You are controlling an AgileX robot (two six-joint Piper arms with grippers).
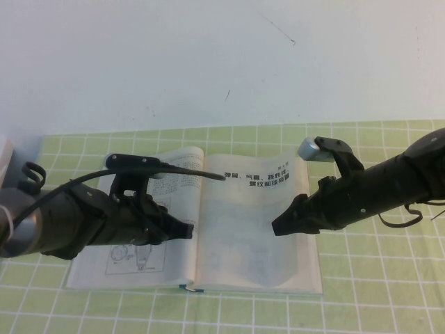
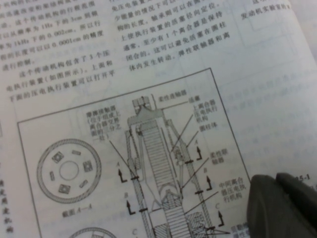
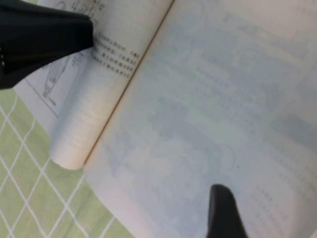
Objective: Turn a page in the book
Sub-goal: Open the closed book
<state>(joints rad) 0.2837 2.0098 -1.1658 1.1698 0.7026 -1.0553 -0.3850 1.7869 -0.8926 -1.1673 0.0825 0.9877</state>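
The book (image 1: 191, 287) lies open on the green checked mat. Its right-hand leaf, the page (image 1: 243, 236), lies flat, mostly blank, with a bold black heading at its far edge; faint pictures show through it in the right wrist view (image 3: 198, 114). The left-hand leaf (image 1: 132, 268) carries a large line diagram (image 2: 158, 168). My left gripper (image 1: 184, 229) is shut and empty, its tip down on the diagram leaf (image 2: 282, 206) near the spine. My right gripper (image 1: 281, 224) is low over the middle of the page, and a dark tip of it shows there (image 3: 225, 213).
The green checked mat (image 1: 375, 278) spreads around the book, with a white wall behind. A pale object (image 1: 5, 156) sits at the far left edge. My left arm's dark tip also shows in the right wrist view (image 3: 44, 34) across the spine.
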